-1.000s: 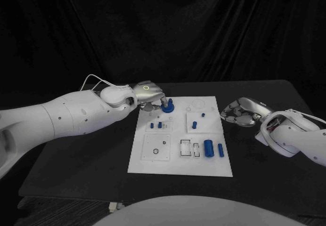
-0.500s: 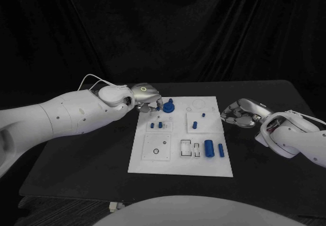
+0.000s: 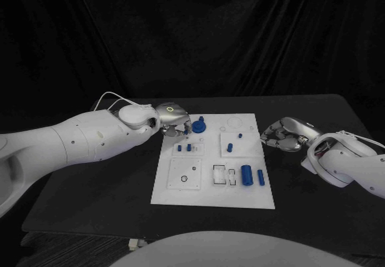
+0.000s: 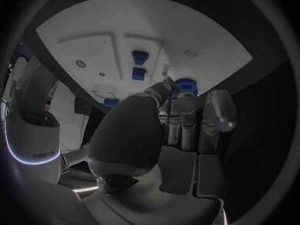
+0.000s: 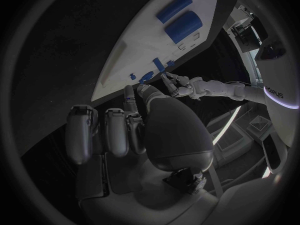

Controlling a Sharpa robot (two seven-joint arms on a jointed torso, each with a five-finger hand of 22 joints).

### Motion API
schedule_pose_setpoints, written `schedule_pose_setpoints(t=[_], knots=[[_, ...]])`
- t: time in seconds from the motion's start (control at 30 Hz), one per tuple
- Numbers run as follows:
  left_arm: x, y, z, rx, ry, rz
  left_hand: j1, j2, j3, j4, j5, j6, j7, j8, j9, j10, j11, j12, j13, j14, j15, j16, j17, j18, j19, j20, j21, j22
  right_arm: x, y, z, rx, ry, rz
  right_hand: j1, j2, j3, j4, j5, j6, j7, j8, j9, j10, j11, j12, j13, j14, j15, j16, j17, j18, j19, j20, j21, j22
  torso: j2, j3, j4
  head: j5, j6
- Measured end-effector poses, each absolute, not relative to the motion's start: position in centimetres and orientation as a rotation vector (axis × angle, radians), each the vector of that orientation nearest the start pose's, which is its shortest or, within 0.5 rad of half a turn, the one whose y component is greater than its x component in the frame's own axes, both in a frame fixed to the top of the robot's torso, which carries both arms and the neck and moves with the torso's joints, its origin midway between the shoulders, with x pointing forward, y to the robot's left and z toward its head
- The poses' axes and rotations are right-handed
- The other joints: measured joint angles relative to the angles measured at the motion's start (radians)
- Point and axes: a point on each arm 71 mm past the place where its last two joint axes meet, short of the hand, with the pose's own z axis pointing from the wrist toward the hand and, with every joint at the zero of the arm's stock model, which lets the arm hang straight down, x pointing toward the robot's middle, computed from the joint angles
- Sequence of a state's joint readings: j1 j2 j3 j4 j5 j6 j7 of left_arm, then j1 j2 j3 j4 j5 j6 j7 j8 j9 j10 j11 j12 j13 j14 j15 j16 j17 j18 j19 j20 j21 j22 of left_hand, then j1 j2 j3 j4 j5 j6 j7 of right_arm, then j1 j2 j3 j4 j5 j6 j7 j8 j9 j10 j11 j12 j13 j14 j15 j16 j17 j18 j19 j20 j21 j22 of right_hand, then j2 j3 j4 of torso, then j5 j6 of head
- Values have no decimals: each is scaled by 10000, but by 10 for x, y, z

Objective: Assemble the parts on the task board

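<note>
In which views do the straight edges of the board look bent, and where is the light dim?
Head view: board edges straight, black table and backdrop dim. Left wrist view: board edge curves, dark frame round the circle. Right wrist view: board edge bows likewise.

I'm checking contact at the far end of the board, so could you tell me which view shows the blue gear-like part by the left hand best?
The left wrist view: the blue gear-like part sits right beyond the left hand, ridges visible. The head view shows it small beside that hand; in the right wrist view I cannot pick it out.
</note>
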State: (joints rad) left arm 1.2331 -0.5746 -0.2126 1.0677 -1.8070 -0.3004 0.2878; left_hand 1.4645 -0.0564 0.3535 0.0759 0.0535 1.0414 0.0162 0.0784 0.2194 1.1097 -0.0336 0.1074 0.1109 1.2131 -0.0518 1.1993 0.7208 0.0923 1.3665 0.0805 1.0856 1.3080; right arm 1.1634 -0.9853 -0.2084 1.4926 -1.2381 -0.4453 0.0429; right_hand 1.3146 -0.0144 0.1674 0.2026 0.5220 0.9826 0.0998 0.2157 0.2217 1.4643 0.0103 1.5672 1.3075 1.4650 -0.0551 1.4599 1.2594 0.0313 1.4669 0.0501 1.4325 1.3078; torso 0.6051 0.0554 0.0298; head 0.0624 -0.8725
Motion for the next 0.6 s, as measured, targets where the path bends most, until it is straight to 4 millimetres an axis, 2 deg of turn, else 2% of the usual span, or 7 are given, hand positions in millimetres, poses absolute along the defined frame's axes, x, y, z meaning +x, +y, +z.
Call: schedule_pose_setpoints(t=[0.6], knots=[[522,171,-254,8570,16332,-5776,0,0,-29,28,0,-36,-36,0,-22,-1,2,-17,-17,-135,8,-85,-111,-1,-51,21,-109,-1,451,-282,-253,565,17632,6433,0,0,0,0,0,0,0,0,5,0,0,0,-1,0,0,0,-14,1,0,0,0,-2,-9,7,-6,-16,0]])
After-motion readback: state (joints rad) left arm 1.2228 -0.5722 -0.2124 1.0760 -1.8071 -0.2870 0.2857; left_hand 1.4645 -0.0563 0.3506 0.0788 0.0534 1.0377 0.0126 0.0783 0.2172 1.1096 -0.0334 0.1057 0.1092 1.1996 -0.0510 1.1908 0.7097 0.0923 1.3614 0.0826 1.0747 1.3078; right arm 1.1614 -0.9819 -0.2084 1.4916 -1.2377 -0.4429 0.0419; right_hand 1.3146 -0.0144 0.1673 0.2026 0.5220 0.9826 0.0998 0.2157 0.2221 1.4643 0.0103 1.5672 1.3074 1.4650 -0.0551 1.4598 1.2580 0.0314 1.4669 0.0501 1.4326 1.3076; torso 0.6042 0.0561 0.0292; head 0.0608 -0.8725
